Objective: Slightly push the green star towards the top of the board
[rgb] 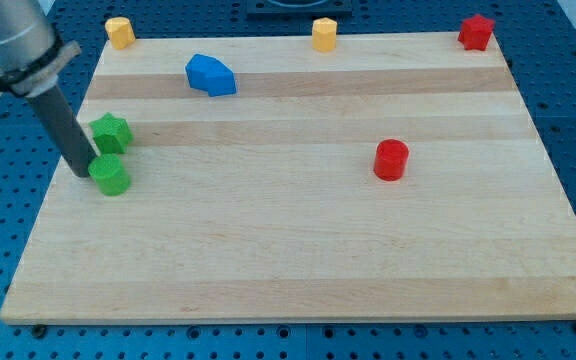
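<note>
Green star [111, 131]: located near the board's [298, 250] left edge, in the upper half. All positions below are referenced to this block.

Camera view. My tip [84, 172] rests on the board just below and to the view's left of the green star, close to it; contact cannot be confirmed. The arm has no claw, only the rod, so no released or clenched state applies. The green cylinder [110, 175] sits directly below the star, almost touching it, with my tip at its left side. The star lies up and to the right of my tip. Judgement: a push toward the view's top requires the tip beneath the star, a position the green cylinder occupies.

Count:
- Green: two (star, cylinder).
- Blue blocks [211, 75]: two, up and right of the star.
- Yellow: two, left yellow block [119, 32] above the star, right yellow block [324, 34] near the middle of the top edge.
- Red: two, red cylinder [391, 160] well to the right, red star [476, 32] at the top right corner.
</note>
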Robot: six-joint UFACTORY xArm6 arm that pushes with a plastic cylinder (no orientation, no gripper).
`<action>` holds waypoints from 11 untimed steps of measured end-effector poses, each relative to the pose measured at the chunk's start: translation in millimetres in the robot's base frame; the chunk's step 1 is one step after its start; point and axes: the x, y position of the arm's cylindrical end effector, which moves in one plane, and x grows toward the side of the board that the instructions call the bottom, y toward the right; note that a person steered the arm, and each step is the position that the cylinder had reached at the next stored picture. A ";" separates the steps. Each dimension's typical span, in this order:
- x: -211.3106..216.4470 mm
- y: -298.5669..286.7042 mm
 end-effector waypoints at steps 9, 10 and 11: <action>-46.4 -31.1; -43.5 -54.1; -49.4 -55.3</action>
